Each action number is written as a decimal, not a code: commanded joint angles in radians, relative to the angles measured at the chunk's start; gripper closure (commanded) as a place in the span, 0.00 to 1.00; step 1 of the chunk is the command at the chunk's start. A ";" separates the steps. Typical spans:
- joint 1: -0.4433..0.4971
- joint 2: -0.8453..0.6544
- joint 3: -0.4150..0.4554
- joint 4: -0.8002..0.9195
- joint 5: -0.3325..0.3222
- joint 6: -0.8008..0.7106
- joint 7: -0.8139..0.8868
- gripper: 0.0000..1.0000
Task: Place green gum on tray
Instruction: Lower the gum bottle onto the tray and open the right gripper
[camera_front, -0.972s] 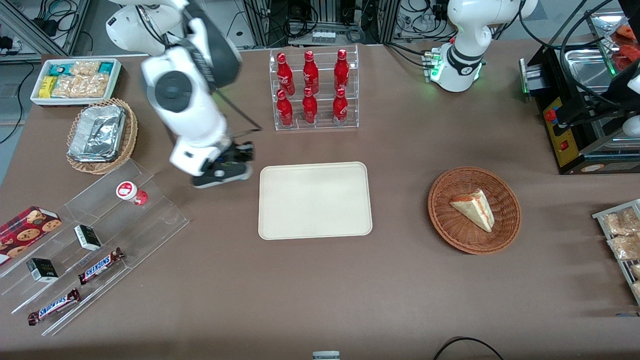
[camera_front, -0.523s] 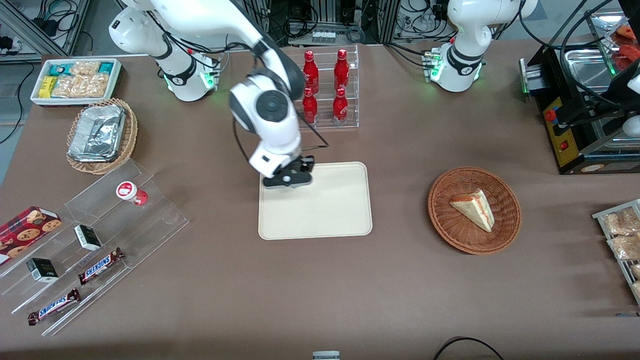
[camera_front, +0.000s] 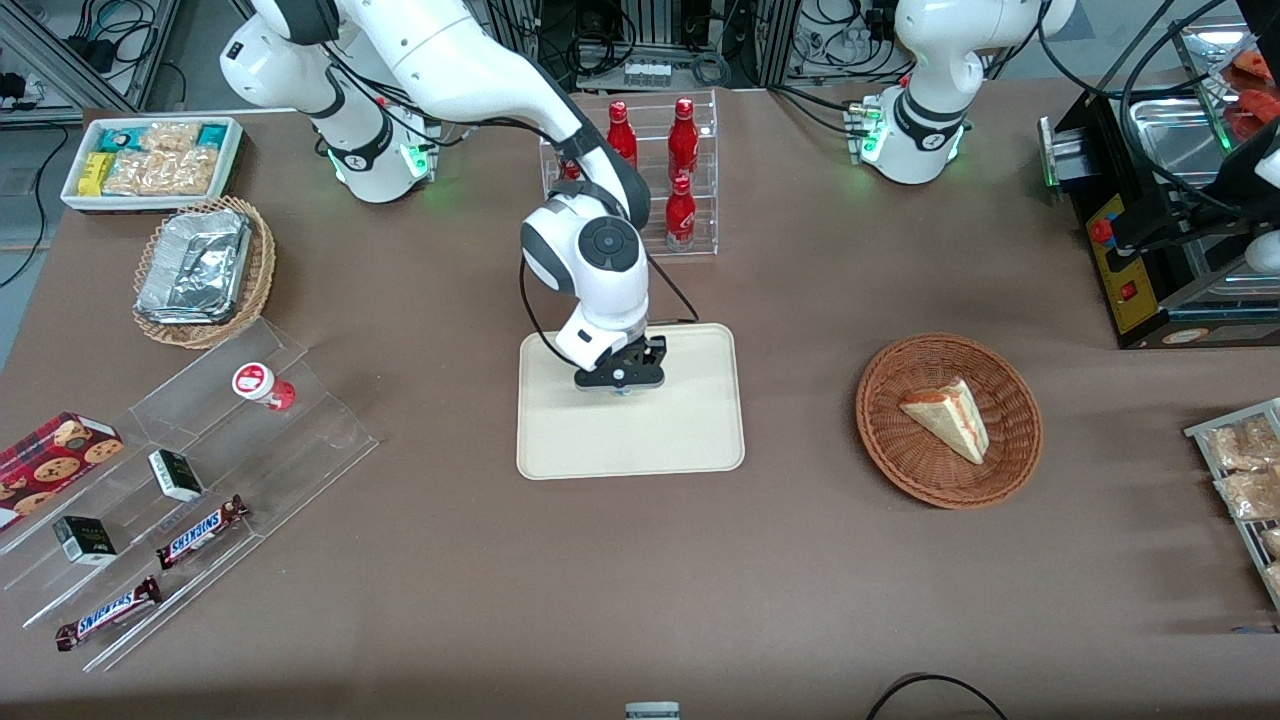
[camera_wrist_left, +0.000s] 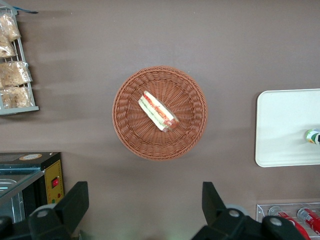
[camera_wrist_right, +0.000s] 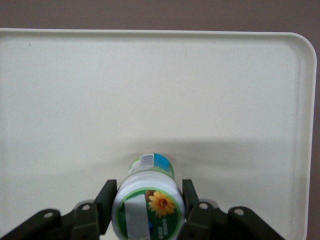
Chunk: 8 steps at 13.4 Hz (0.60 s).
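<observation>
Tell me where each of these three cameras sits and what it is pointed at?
Front view: high up, facing the robots across the table; shows both arms, the gripper low over the tray, the sandwich basket.
Left wrist view: on the parked arm, looking straight down at the sandwich basket; its own jaws show.
Right wrist view: on the working arm, looking down at the tray; the gripper is shut on the green gum.
Shared: all three show the tray.
</observation>
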 joint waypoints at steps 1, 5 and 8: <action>0.008 0.037 -0.012 0.032 0.024 0.027 0.004 1.00; 0.007 0.042 -0.012 0.032 0.036 0.027 -0.003 0.00; -0.009 0.025 -0.013 0.032 0.037 0.025 -0.016 0.00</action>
